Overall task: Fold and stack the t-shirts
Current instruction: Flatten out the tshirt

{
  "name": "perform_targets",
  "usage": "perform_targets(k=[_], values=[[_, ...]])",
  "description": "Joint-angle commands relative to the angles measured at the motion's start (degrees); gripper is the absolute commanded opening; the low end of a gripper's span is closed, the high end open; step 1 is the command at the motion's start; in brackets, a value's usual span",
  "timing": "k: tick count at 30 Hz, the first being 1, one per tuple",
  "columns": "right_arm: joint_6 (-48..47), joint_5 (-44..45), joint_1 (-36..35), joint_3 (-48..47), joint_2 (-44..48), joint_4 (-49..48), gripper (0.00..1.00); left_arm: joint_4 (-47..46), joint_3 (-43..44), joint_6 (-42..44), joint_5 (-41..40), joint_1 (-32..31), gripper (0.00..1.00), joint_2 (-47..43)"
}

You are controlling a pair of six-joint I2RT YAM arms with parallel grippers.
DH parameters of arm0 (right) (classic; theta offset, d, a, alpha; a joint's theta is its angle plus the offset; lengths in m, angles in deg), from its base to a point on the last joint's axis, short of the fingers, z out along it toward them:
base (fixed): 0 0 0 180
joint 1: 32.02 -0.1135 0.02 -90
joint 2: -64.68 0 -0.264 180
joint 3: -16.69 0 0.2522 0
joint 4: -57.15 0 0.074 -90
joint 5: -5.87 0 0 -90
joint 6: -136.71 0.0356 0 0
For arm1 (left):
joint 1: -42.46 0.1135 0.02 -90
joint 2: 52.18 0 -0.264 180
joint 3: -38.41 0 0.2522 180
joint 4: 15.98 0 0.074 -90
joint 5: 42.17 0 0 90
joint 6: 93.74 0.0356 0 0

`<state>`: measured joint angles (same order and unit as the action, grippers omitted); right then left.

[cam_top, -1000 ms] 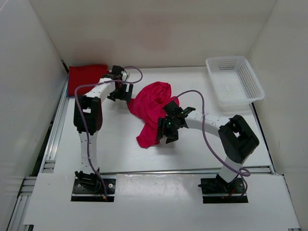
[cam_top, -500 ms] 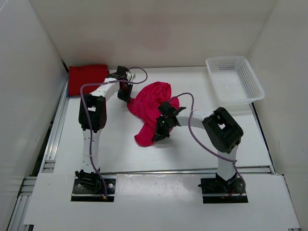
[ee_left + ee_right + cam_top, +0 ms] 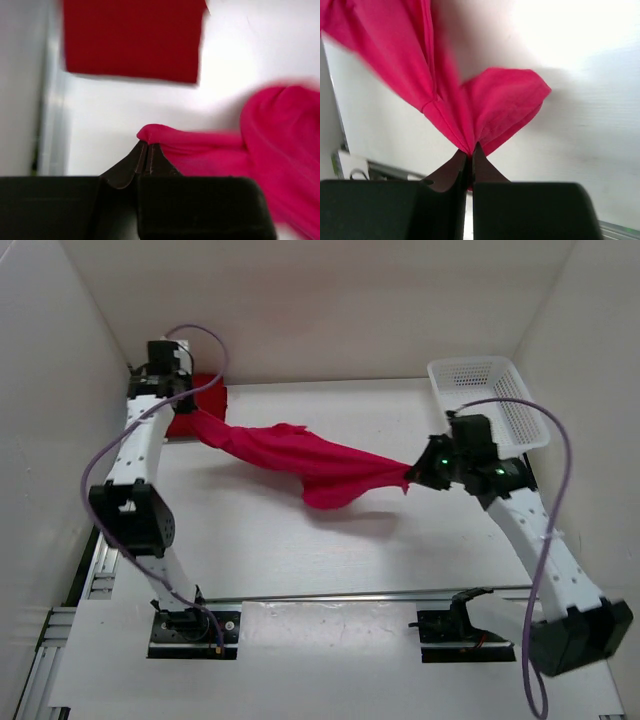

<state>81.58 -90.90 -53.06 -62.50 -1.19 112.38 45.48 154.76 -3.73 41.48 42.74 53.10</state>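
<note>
Pink t-shirt (image 3: 300, 455) hangs stretched between both claws above the counter (image 3: 300, 550). Left claw (image 3: 146, 150) is pinched tight on one bunched edge, and right claw (image 3: 471, 149) is pinched tight on another. Each grip takes only a small fold, so a hard pull apart could likely slip the cloth free or leave it twisted. The wrist views show those pinches. Only the overhead view shows the sag between them. The folded red t-shirt (image 3: 132, 40) lies in the far left corner.
</note>
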Motion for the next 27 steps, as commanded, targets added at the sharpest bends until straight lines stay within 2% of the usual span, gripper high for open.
perform_targets(k=[1, 5, 9, 12, 16, 19, 21, 22, 23, 24, 25, 26, 27], values=[[-4.7, 0.4, 9.0, 1.2, 5.6, 8.6, 0.0, 0.5, 1.7, 0.0, -9.8, -0.3, 0.1, -6.5], [-7.4, -3.4, 15.7, -1.2, 7.9, 10.6, 0.0, 0.5, 4.1, 0.0, -17.4, -0.3, 0.1, -8.9], [-9.6, -4.0, 19.2, -5.8, 8.5, 13.0, 0.0, 0.5, 8.0, 0.0, -18.6, 0.3, 0.1, -10.0], [-10.1, -7.2, 20.2, -8.7, 9.0, 13.5, 0.0, 0.5, 8.8, 0.0, -20.4, -0.7, 0.1, -10.5], [-10.1, -8.6, 20.2, -10.0, 7.0, 12.4, 0.0, 1.1, 4.7, 0.0, -19.6, -2.3, 0.1, -11.9], [-9.6, -10.5, 20.2, -12.7, 1.6, 9.2, 0.0, 3.6, 4.1, 0.0, -19.6, -2.3, 0.1, -10.8], [-9.6, -12.5, 20.2, -20.8, -6.3, 8.6, 0.0, 9.6, 8.7, 0.0, -15.9, -2.3, 0.1, -8.3], [-7.9, -13.4, 20.2, -24.7, -9.4, 8.6, 0.0, 13.8, 10.7, 0.0, -8.8, -2.3, 0.1, -7.5], [-7.3, -14.8, 19.5, -33.7, -15.8, 8.6, 0.0, 22.9, 13.5, 0.0, -4.3, -3.7, 0.1, -6.8], [-6.8, -15.6, 18.6, -38.8, -19.0, 8.6, 0.0, 26.4, 13.5, 0.0, -0.1, -4.9, 0.1, -6.7], [-6.7, -15.6, 16.3, -43.9, -25.4, 8.6, 0.0, 29.2, 12.4, 0.0, 8.4, -6.7, 0.1, -7.6], [-6.7, -16.7, 15.3, -49.2, -28.5, 8.6, 0.0, 31.1, 10.5, 0.0, 12.5, -12.4, 0.1, -9.1], [-6.7, -17.7, 14.5, -58.5, -31.6, 8.6, 0.0, 32.3, 5.3, 0.0, 16.5, -16.6, 0.1, -13.4]])
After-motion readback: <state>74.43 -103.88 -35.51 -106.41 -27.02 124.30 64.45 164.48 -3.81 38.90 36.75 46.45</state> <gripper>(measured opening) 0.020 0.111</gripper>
